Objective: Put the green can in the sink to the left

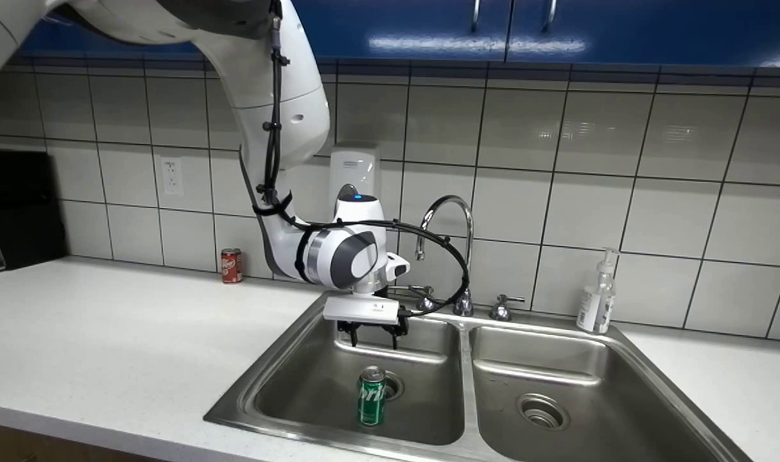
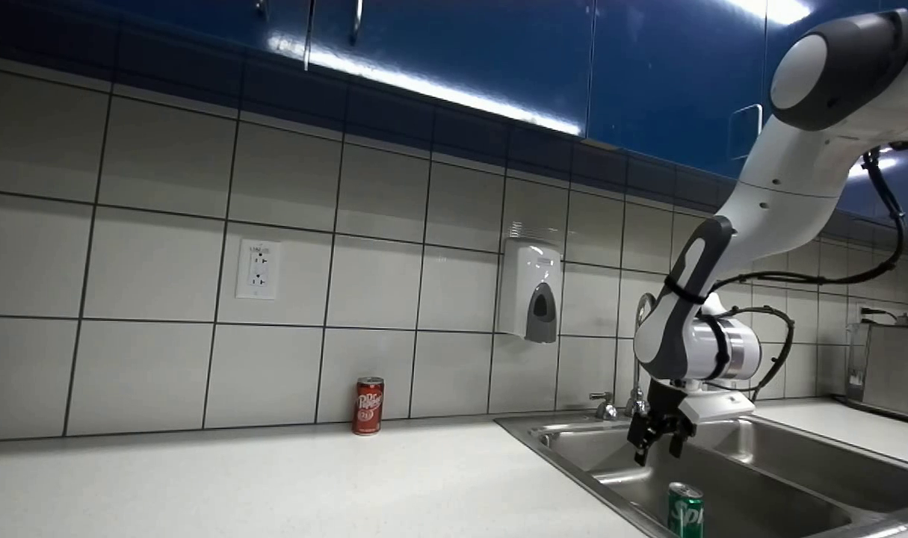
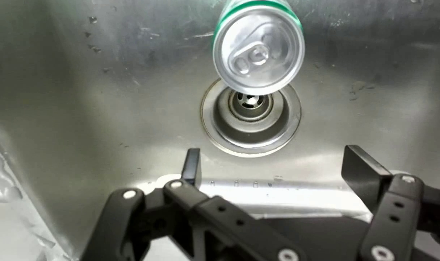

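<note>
The green can (image 1: 371, 398) stands upright on the floor of the left basin (image 1: 300, 391), beside the round drain. Its lower part is cut off in an exterior view (image 2: 685, 514). In the wrist view, its silver top (image 3: 259, 50) shows at the upper middle, partly over the drain, in the basin (image 3: 133, 108). My gripper (image 1: 375, 345) hangs over the rear part of the left basin, above and behind the can, and touches nothing. It also shows in an exterior view (image 2: 658, 456). In the wrist view, its fingers (image 3: 272, 159) are wide apart with nothing between them.
The right basin (image 1: 595, 398) lies beyond the divider. The faucet (image 1: 470, 256) and its handles stand behind the sink, close to the wrist. A soap bottle (image 1: 598, 295) stands at the back right. A red can (image 1: 231, 265) stands on the counter (image 1: 139, 333) by the wall.
</note>
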You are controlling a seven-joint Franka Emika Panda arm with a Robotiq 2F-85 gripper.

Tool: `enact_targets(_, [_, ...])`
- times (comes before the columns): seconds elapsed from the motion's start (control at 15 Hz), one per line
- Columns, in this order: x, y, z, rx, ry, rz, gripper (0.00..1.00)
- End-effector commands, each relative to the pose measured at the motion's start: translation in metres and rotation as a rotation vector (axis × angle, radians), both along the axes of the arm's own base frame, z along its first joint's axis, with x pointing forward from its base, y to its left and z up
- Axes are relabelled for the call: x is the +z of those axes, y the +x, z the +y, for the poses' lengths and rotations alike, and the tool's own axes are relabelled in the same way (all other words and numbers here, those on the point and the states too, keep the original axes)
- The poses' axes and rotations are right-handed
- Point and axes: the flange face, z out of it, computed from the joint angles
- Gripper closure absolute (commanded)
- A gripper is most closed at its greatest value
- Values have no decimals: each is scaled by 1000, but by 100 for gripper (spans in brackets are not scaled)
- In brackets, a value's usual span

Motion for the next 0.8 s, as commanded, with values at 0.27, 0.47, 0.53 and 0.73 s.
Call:
enact_targets(0.27, [61, -27, 31, 41, 0, -20, 0])
enact_targets(0.47, [82, -43, 45, 47, -10, -18, 0])
enact_targets(0.53, [88, -49, 49, 47, -14, -15, 0])
enact_targets(0.73, [105, -68, 63, 60, -23, -9, 0])
